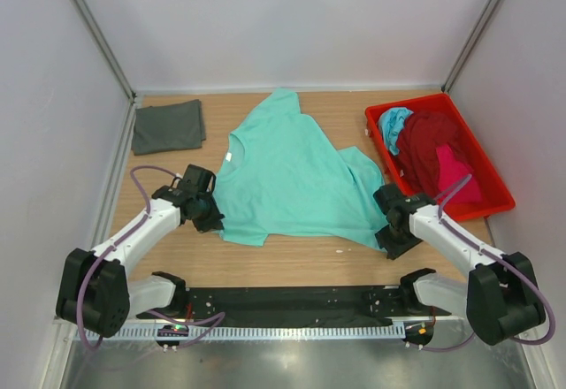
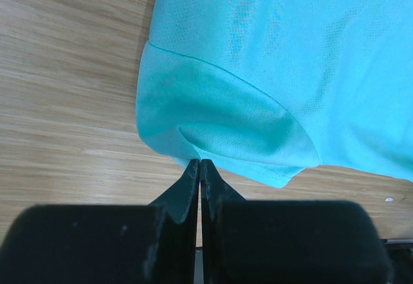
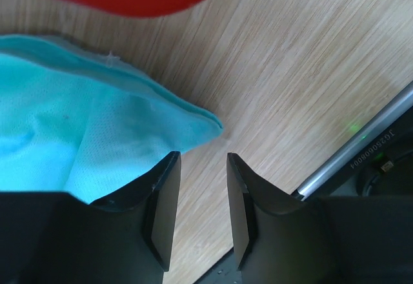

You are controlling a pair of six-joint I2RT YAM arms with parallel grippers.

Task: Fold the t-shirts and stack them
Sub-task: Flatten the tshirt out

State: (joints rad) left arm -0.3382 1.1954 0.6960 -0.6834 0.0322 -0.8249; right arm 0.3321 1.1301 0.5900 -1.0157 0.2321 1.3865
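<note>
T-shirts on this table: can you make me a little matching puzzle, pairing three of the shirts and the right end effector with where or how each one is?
Column one:
1. mint green t-shirt
2. dark grey t-shirt
3. maroon t-shirt
4. right end effector

Column two:
a. folded, at the far left
b. inside the red tray
c. open, beside a shirt corner
d. spread out in the middle

Pairs: 1-d, 2-a, 3-b, 4-c
</note>
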